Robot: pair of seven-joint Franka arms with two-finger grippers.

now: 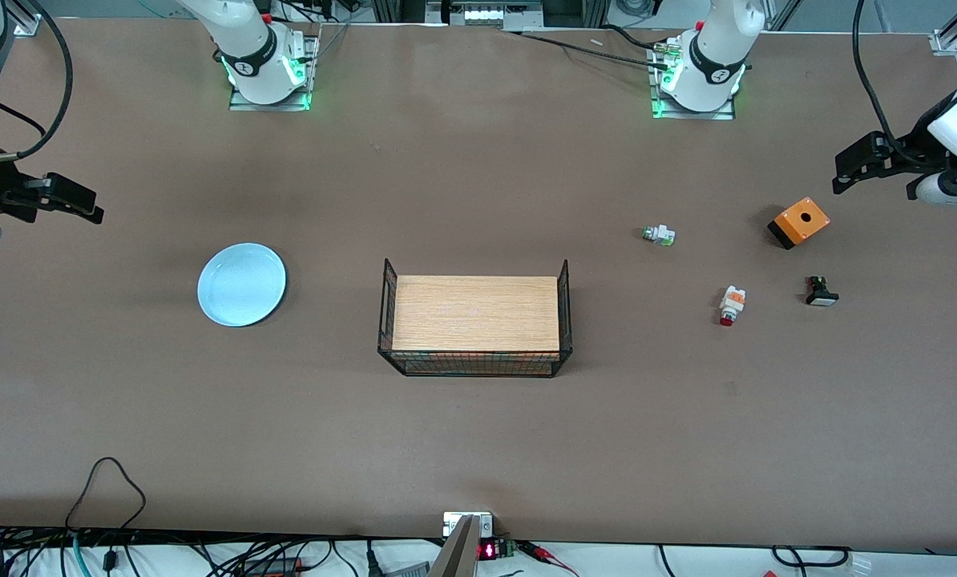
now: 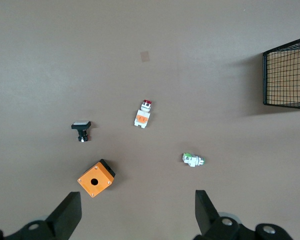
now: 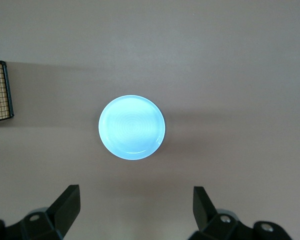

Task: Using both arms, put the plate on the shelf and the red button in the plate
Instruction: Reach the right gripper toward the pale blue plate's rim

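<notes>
The pale light-blue plate (image 1: 241,284) lies flat on the brown table toward the right arm's end; it also shows in the right wrist view (image 3: 132,127). The red button (image 1: 732,304), white with an orange band and red tip, lies on its side toward the left arm's end, and shows in the left wrist view (image 2: 143,114). My left gripper (image 1: 843,172) (image 2: 138,210) is open and empty, up over the table near the orange box. My right gripper (image 1: 86,204) (image 3: 136,205) is open and empty, up over the table beside the plate.
A wire basket (image 1: 474,373) with a wooden bottom stands mid-table. Near the red button lie an orange box (image 1: 799,222) with a hole, a white part with a green tip (image 1: 659,235) and a black part with a white cap (image 1: 821,292).
</notes>
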